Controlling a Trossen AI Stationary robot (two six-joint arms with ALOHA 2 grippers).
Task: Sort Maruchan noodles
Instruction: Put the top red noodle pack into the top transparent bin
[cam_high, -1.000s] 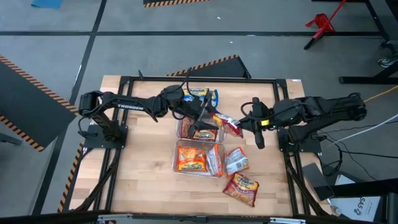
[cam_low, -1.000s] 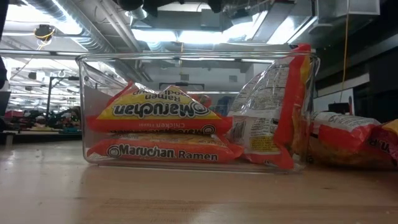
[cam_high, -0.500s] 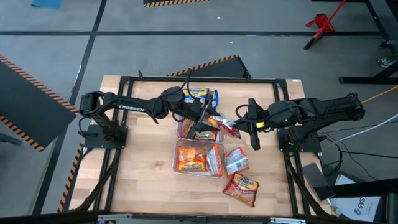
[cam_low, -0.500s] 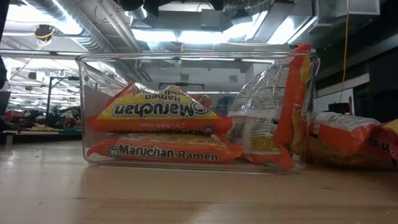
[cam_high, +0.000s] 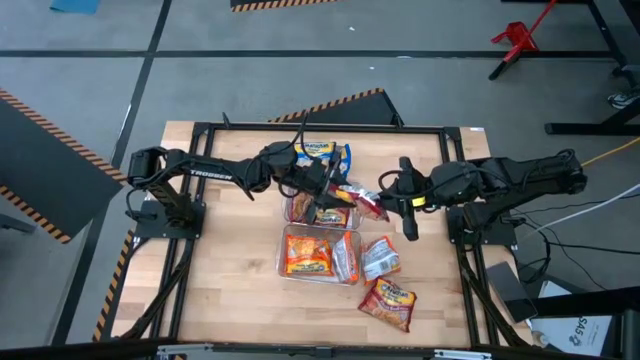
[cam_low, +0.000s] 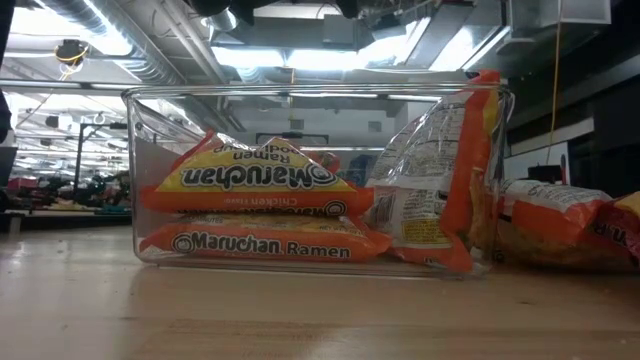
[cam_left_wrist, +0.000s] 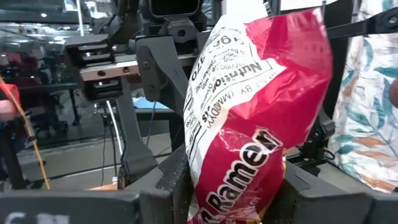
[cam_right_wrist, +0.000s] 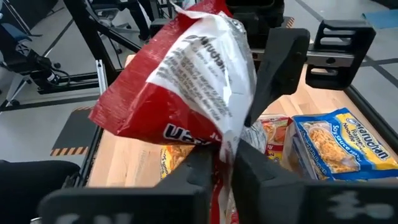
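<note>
I am mid-handover. The red packet (cam_high: 362, 200) hangs in the air between my two arms, above the right edge of the far bin (cam_high: 290, 212) and clear of the tabletop (cam_high: 230, 280). My right jaws, reaching in on the right arm (cam_high: 500, 175), pinch it by one crimped end, the fingers pressed close on the seam. My left jaws, out on the left arm (cam_high: 215, 172), have the other end of the packet between them and look to be clamping on it, so both sets of jaws are on the one packet. The near bin (cam_high: 283, 262) already holds orange packets (cam_low: 250, 180), stacked flat with one more stood on edge against its right wall. A blue packet (cam_high: 322, 153) lies beyond the far bin, and two loose packets (cam_high: 380, 257) (cam_high: 390, 302) lie on the tabletop to the right of the near bin, waiting to be sorted. The far bin holds packets too, partly hidden under my own left arm. As I judge it, the next move calls for the left jaws to be firm on the crinkly film before the right jaws let go and back straight off, without dragging the packet askew. Then the left arm can carry the red packet to wherever the reds belong; I cannot tell from here which place that is.
</note>
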